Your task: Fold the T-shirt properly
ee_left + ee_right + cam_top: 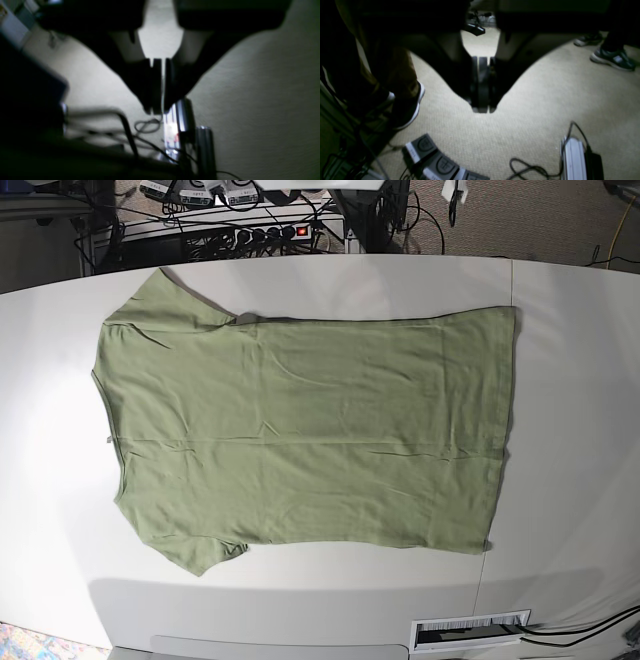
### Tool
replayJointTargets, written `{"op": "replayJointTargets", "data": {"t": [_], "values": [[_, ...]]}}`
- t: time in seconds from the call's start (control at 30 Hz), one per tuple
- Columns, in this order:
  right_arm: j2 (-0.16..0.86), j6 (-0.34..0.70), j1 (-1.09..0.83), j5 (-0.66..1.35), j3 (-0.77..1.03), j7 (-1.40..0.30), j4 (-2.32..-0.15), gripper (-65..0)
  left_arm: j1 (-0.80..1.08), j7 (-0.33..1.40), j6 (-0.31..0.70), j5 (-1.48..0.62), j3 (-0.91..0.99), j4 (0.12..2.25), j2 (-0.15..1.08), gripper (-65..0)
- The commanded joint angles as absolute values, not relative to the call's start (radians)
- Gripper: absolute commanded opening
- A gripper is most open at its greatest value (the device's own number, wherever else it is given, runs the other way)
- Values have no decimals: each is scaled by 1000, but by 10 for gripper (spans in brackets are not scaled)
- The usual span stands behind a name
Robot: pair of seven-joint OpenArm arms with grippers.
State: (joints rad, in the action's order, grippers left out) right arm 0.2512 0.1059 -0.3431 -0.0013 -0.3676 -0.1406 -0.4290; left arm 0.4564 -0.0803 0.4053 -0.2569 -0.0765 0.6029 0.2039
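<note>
The sage-green T-shirt [300, 430] lies spread flat on the white table [570, 430] in the base view, neckline toward the left and hem toward the right, both short sleeves out. Neither arm shows in the base view. In the left wrist view my left gripper [157, 110] hangs over beige carpet with its jaws pressed together and nothing between them. In the right wrist view my right gripper [483, 108] is likewise shut and empty above the carpet. The T-shirt appears in neither wrist view.
Foot pedals [432, 160] and a cabled power brick [572, 160] lie on the carpet, with a person's shoe [407, 110] close by. Cables and metal posts [202, 150] sit below the left gripper. A power strip [270, 230] lies beyond the table's far edge.
</note>
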Motion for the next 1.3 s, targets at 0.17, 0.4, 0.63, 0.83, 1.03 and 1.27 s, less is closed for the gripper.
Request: {"op": "replayJointTargets", "data": {"t": [0.17,0.4,0.63,0.83,1.03,1.27], "values": [[364,103,-447,-2,-368,-160,-571,-650,598,-87,439,-262,-76,744,285,-650],[492,103,-588,-2,-367,-198,-818,-650,747,-87,439,-261,-76,933,395,-650],[600,104,-725,-158,-368,-199,-1045,-650,895,-159,427,-35,-76,1163,501,-650],[694,103,-838,-224,-366,-215,-1243,-650,1036,-173,276,156,-75,1381,583,-650],[760,88,-921,-329,-364,-299,-1431,-650,1168,-148,72,299,-73,1567,599,-650],[773,2,-982,-381,-307,-365,-1611,-650,1248,-57,-168,383,-74,1739,598,-650]]}}
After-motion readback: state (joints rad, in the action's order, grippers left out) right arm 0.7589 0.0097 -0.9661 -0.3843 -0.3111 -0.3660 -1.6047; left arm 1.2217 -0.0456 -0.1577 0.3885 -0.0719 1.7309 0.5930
